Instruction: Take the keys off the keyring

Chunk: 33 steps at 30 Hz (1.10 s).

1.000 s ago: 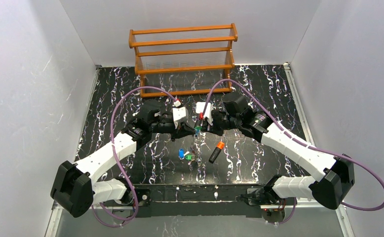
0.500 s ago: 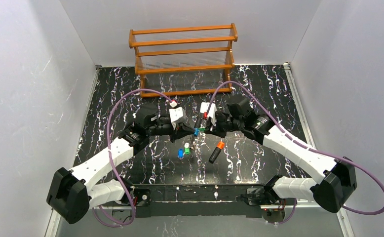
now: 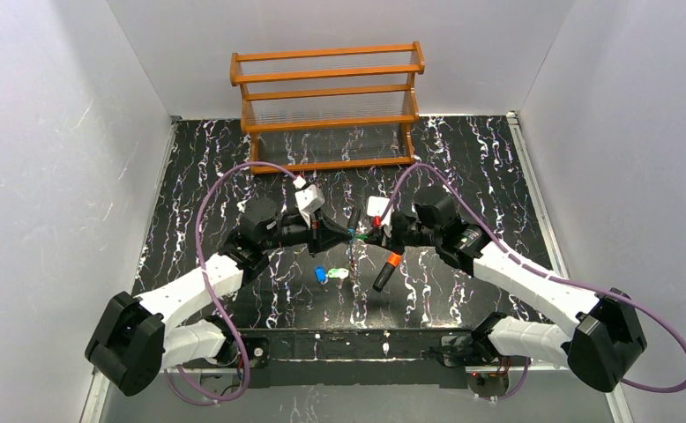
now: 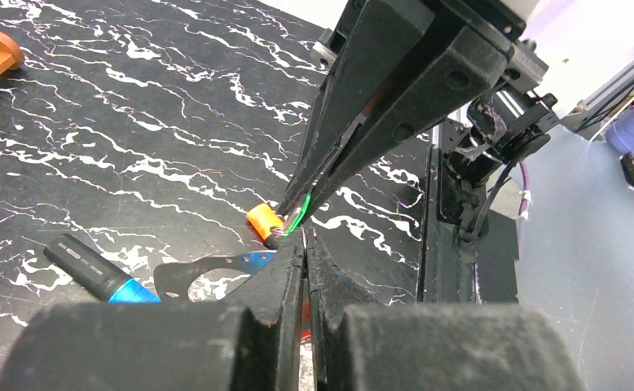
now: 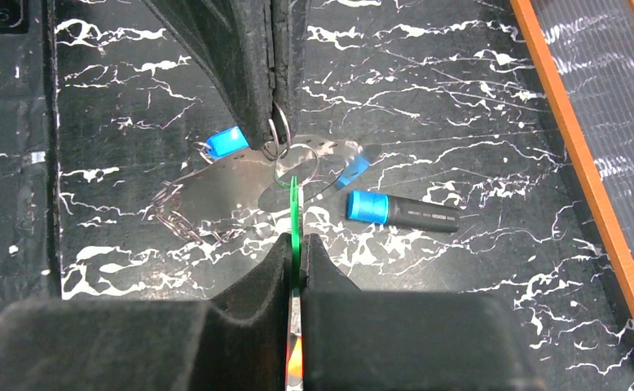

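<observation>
Both end effectors are met tip to tip above the middle of the desk [image 3: 463, 167]. The left end effector [image 3: 339, 232] is seen clenched, a small wire loop [image 5: 278, 134] pinched at its fingertips. The right end effector [image 3: 362, 236] is clenched on a green key [image 5: 295, 212], which is held edge-on with its tip pointed at that loop. The flat pale grey keyring [image 5: 220, 186] is seen directly under the loop; whether the two are joined, or whether the ring hangs or lies on the desk, cannot be told. A blue key [image 3: 320, 274] and a pale green key [image 3: 340, 273] are laid side by side on the desk at about 7 o'clock from the meeting point. An orange-capped marker [image 3: 385, 271] is noted at 5 o'clock and a blue-capped marker [image 5: 403, 212] just beyond the tips toward 12 o'clock. A wooden rack [image 3: 326, 88] is stood at the far edge at 12 o'clock.
</observation>
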Motion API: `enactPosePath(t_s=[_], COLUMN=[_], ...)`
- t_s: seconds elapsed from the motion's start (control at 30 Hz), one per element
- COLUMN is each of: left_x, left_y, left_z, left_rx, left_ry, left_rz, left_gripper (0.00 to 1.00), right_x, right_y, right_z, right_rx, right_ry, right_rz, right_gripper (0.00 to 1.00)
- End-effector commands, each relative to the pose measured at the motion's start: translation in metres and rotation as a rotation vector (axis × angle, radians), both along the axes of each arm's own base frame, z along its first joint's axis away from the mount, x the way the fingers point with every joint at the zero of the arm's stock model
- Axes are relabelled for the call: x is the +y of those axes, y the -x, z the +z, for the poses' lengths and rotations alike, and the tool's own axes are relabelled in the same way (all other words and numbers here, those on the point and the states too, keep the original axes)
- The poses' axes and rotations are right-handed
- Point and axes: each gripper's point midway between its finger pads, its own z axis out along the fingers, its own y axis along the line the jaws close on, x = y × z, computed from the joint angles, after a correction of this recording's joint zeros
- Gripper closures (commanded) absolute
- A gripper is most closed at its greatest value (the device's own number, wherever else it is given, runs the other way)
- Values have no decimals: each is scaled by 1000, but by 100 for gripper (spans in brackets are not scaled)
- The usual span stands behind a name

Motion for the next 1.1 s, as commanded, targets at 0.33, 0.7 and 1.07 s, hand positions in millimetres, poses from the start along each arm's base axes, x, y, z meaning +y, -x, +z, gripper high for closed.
enactPosePath(t_s=[0.33,0.7,1.07], left_x=[0,3,1], left_y=[0,11,20], left_z=[33,20,30], left_rx=[-68,-103,-128], left_ry=[125,21,29], left_rz=[23,-54,-126], left_gripper=[100,100,100], right_x=[7,-7,19], right_y=[-4,4,21], right_z=[9,42,55], right_rx=[-45,-16,38], right_ry=[-162,-332,-406], right_rz=[-30,15,263], right_gripper=[56,49,60])
